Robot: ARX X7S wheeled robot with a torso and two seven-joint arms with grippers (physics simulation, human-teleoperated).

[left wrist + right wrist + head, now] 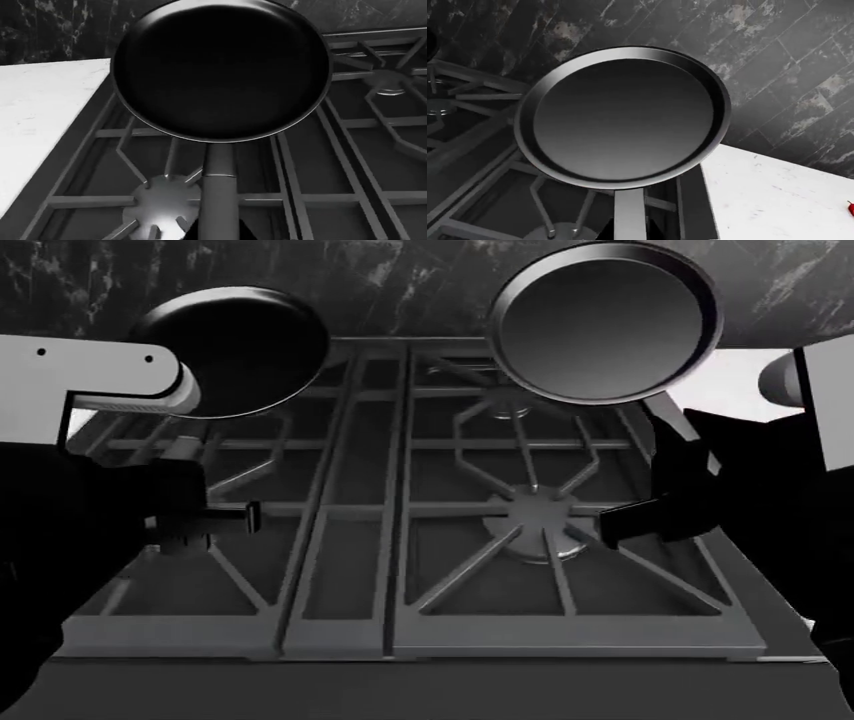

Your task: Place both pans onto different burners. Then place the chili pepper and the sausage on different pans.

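Observation:
Two black pans are held up above the stove. My left gripper is shut on the handle of the left pan, which hangs over the stove's back left part. One burner shows below that handle. My right gripper is shut on the handle of the right pan, which is tilted over the back right burner, high at the right in the head view. A red tip of the chili pepper shows on the right counter. The sausage is out of view.
Grey metal grates cover the dark stove, with a front right burner bare. White counter lies left of the stove and right of it. A dark marbled wall stands behind.

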